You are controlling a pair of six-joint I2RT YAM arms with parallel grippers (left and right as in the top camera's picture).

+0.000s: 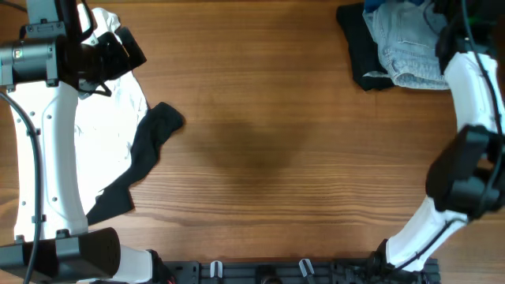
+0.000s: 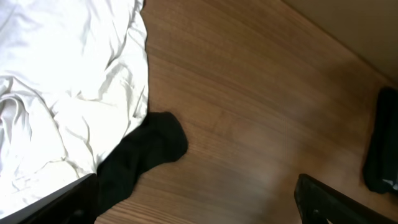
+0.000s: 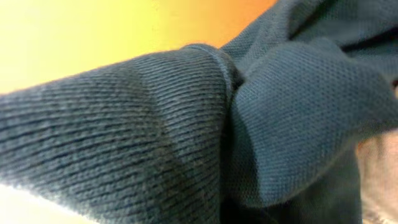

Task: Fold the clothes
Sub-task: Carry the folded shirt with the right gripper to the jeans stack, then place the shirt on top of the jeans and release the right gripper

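A white garment lies spread at the table's left, with a black garment along its right edge. My left gripper hovers over the white garment's top; in the left wrist view it is open and empty above bare wood, with the white garment and black garment to its left. At the top right is a pile: a black garment, light-blue denim and a bit of deep-blue cloth. My right arm holds deep-blue cloth up high above that pile. Deep-blue knit fills the right wrist view and hides the fingers.
The wooden table stretches between the two clothing groups. A dark cloth edge shows at the right of the left wrist view. Both arm bases stand at the front edge, the left one over the white garment's lower corner.
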